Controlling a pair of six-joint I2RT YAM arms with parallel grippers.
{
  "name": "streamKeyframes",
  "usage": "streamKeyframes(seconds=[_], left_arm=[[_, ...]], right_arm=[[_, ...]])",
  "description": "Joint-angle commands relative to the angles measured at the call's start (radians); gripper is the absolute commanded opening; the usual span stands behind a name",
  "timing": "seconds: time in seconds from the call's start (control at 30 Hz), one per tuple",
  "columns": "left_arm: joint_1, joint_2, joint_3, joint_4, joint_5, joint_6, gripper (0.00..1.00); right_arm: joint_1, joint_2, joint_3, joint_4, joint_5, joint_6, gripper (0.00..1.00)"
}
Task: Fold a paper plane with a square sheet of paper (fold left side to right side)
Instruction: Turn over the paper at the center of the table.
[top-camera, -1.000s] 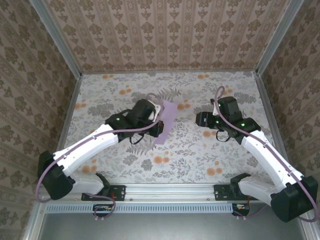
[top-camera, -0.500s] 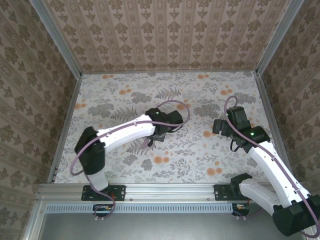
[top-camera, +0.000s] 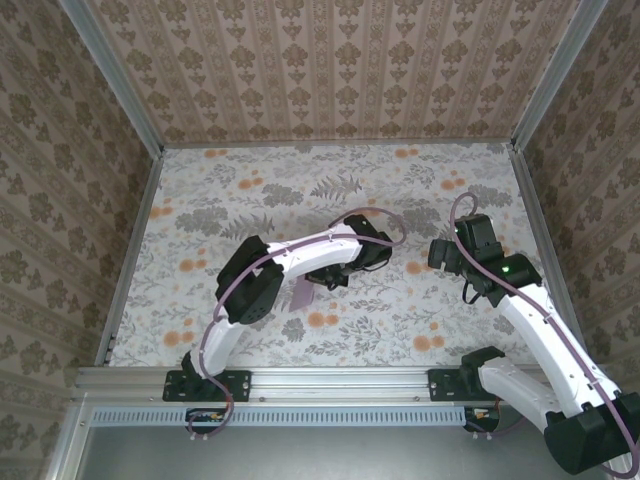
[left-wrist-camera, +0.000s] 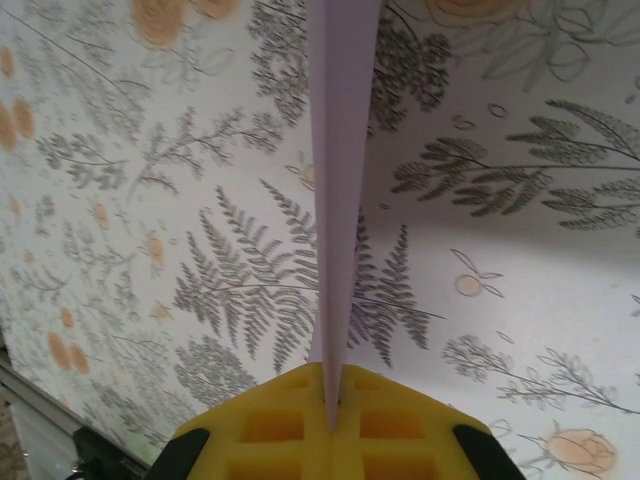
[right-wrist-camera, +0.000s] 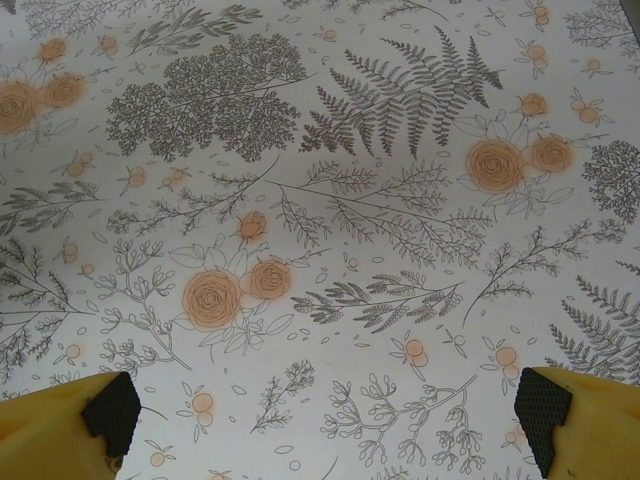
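The left gripper (left-wrist-camera: 330, 400) was clamped shut on the paper plane (left-wrist-camera: 336, 200), its 2 yellow fingers (left-wrist-camera: 270, 425) pressed flat together with the pale lilac paper pinched between them. From the wrist camera the plane ran straight out from the fingertips as a narrow folded strip, held edge-on above the flowered tabletop (left-wrist-camera: 520, 260) and casting a soft shadow to its right. From overhead, a short lilac strip of what looked like the same paper (top-camera: 297, 297) showed just under the left arm (top-camera: 300, 258), a little nearer the near edge than the middle of the tabletop. How it lay there I could not tell. That arm bent sharply at its elbow and reached across toward the middle.

The right gripper (right-wrist-camera: 330, 420) stood wide open with nothing between its jaws. Its 2 black pads (right-wrist-camera: 110, 412) sat far apart over bare fern and orange-rose print. Overhead, it hung above the right half of the tabletop, well apart from the plane and closer to the right edge.
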Motion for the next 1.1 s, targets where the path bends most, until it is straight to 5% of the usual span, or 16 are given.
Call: streamKeyframes(seconds=[0.0,0.37,0.77,1.07], left_arm=[[0.007,0.017,0.005,0.071,0.101,0.056,0.00],[0.050,-0.020,-0.114,0.366,0.330,0.185,0.00],[0.104,-0.180,-0.272,0.630,0.490,0.267,0.38],[0.162,-0.456,-0.505,0.897,0.618,0.350,0.69]], right_arm=[[-0.006,-0.018,-0.016,-0.036,0.000,-0.017,1.00],[-0.008,-0.016,-0.025,-0.019,-0.086,-0.014,1.00],[-0.008,0.012,-0.051,0.022,-0.281,0.010,1.00],[0.002,0.076,-0.091,0.160,-0.510,0.063,1.00]])
